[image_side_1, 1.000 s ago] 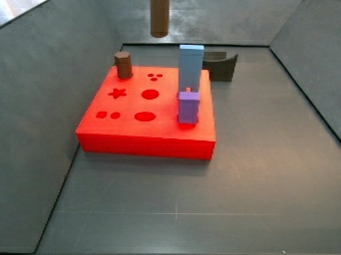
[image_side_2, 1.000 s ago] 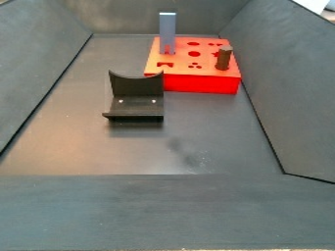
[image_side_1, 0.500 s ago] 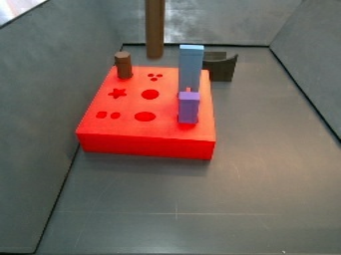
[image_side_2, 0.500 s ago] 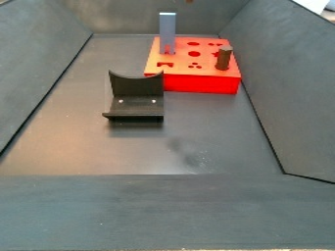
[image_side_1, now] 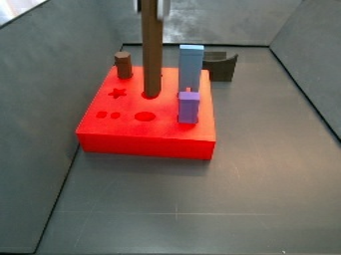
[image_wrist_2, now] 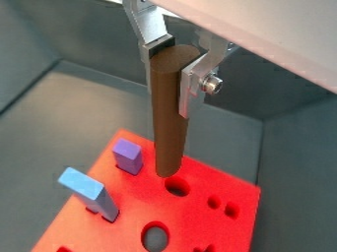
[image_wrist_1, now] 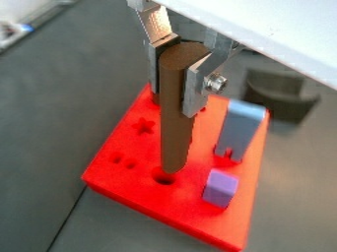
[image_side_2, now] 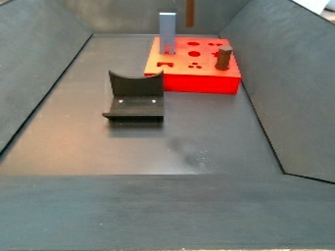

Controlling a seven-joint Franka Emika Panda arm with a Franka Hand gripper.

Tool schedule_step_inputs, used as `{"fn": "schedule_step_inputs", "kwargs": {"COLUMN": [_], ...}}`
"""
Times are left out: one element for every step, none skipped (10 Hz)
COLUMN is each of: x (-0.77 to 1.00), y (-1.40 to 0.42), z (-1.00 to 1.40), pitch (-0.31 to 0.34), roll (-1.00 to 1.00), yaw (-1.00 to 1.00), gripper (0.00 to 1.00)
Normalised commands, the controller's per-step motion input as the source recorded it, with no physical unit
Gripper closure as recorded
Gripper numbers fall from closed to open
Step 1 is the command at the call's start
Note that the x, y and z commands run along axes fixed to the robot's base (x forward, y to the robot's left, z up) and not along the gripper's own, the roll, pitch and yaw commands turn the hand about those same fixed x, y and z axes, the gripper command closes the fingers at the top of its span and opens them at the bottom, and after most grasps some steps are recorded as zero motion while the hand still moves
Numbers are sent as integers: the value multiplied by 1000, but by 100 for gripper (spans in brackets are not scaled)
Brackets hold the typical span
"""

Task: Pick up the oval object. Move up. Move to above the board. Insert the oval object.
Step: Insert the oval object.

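Note:
My gripper (image_wrist_1: 178, 71) is shut on the oval object (image_wrist_1: 172, 128), a tall, slim dark-brown peg that hangs upright from the jaws; both also show in a wrist view, gripper (image_wrist_2: 172, 74) and peg (image_wrist_2: 166, 118). The peg's lower end is in the air above the red board (image_wrist_1: 121, 169). In a side view the peg (image_side_1: 152, 50) stands over the board (image_side_1: 134, 135) with its tip in the air. The gripper's fingertips show at the top edge of one side view.
On the board stand a light-blue block (image_side_1: 192, 62), a purple block (image_side_1: 188, 108) and a short brown cylinder (image_side_1: 123, 66). The dark fixture (image_side_1: 221, 66) stands behind the board; it also shows in a side view (image_side_2: 133, 96). Grey walls enclose the floor.
The gripper has come down with the peg: its lower end has dropped nearer to the board but is still above it.

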Motion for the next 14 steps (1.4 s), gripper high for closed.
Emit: {"fn": "schedule_step_inputs", "kwargs": {"x": [-40,0,0,0,0,0,0,0,0,0,-77,-160,-169,-186], "y": [0,0,0,0,0,0,0,0,0,0,0,0,0,0], "z": [-749,-654,-491,-391,-206,0,0,0,0,0,0,-3,0,-57], "pitch": [-34,-79,-44,-47,0,-3,-20,-20,-20,-17,0,0,0,0], "roll": [-31,-13,0,-17,0,-10,-27,-1,-10,0,0,19,33,16], "yaw": [-1000,-1000,-1000,-1000,-1000,-1000,-1000,-1000,-1000,-1000,-989,-951,-951,-946], "gripper": [100,100,100,100,100,100,100,100,100,100,100,100,100,100]}}
